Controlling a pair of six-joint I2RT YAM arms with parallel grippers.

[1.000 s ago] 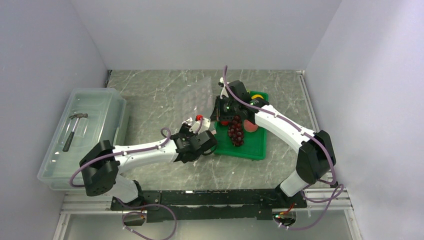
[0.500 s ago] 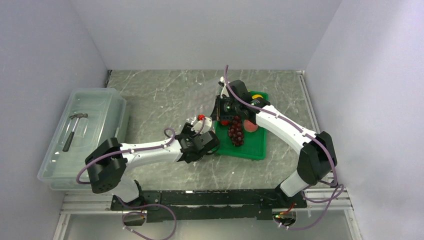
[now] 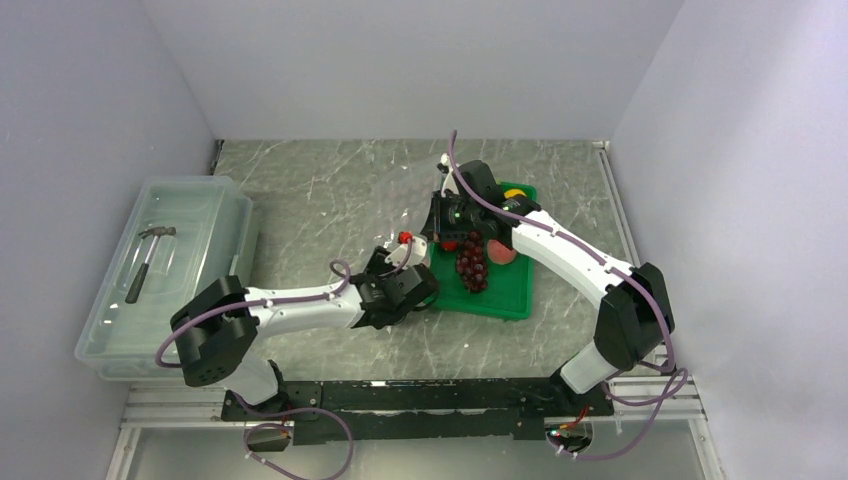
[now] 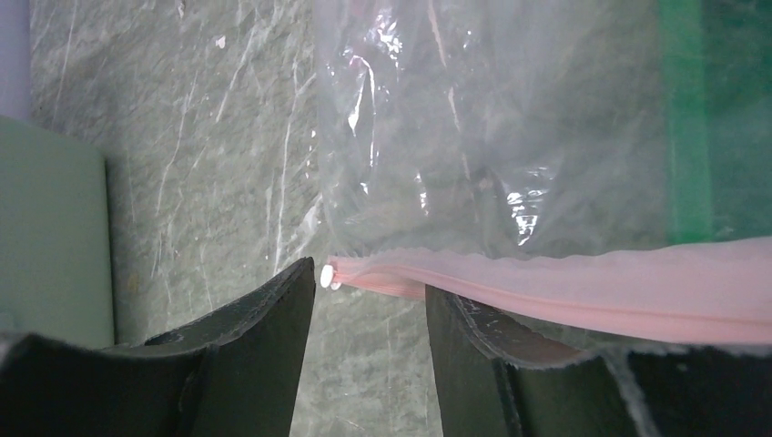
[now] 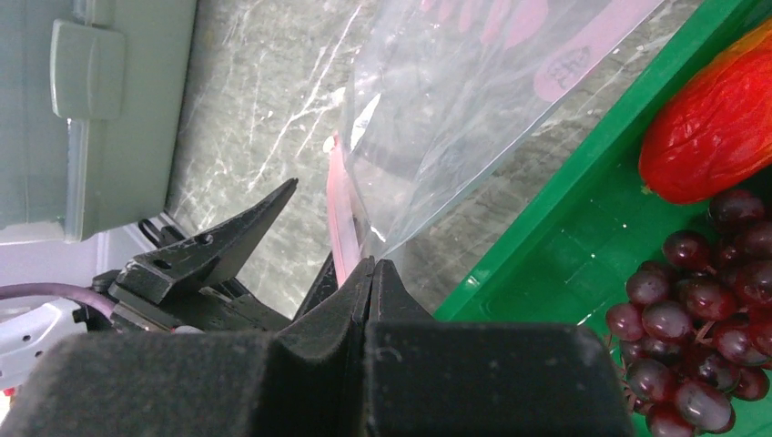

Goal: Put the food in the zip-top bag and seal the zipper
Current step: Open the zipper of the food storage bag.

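**A:** Where is the clear crinkly zip-top bag (image 4: 492, 137) now?

**B:** It is over the grey marble table (image 4: 182, 137), just left of the flat green plastic tray (image 5: 555, 228). Its narrow pale pink zipper strip (image 4: 592, 287) runs along the near edge of the bag.

**A:** What does your right gripper (image 5: 371, 266) do?

**B:** Its jaws are pressed together on the pink strip, which comes out upward from between the tips.

**A:** And your left gripper (image 4: 369, 284)?

**B:** Its jaws stand partly apart. The left end of the strip, with a small white tip, lies in the gap between them. I cannot tell if the fingers touch it.

**A:** Where is the food?

**B:** The dark purple grape bunch (image 5: 692, 309) and the red tomato-like piece (image 5: 715, 127) lie on the tray, just beside each other. At the far left of your table stands a large translucent plastic bin (image 3: 215, 200) with a hammer (image 3: 148, 258) inside.
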